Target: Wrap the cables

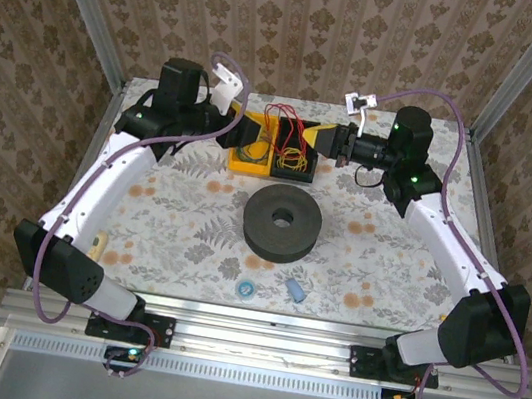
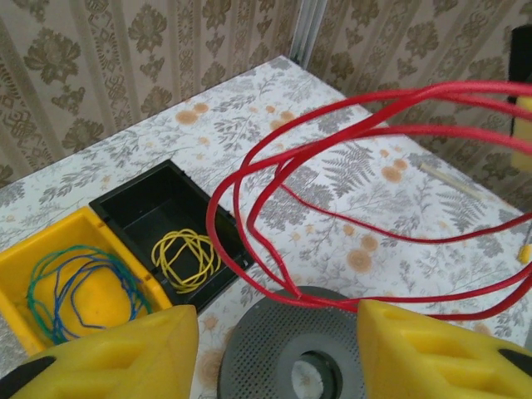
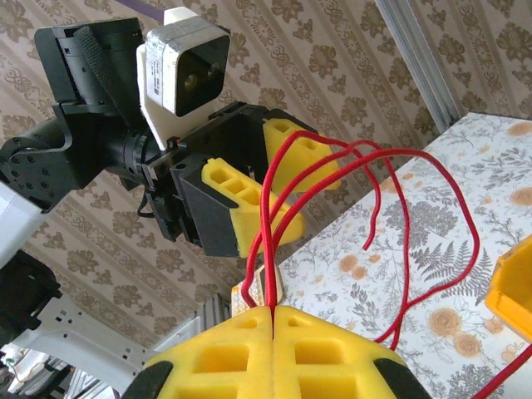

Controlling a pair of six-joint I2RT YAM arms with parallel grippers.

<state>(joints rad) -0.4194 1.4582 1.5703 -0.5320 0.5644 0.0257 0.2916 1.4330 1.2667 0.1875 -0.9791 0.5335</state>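
Top view: a thin red wire (image 1: 281, 119) is held looped above the far-edge middle of the floral table (image 1: 182, 217), between left gripper (image 1: 248, 136) and right gripper (image 1: 323, 139). A dark grey round spool (image 1: 282, 224) is seen at centre.
Left wrist: left gripper (image 2: 278, 353) jaws are seen apart, with the red wire (image 2: 449, 90) looped just ahead.
Right wrist: right gripper (image 3: 273, 320) is clamped on the red wire (image 3: 268, 249).

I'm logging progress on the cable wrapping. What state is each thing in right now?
thin red wire: loose loops in the air, not wound.
right pincer: shut on the thin red wire.
left pincer: open, fingers apart.
dark grey round spool: flat on the table, nothing wound on it.
yellow plastic tray: holds a green-blue wire coil.
black plastic tray: holds a yellow wire coil.
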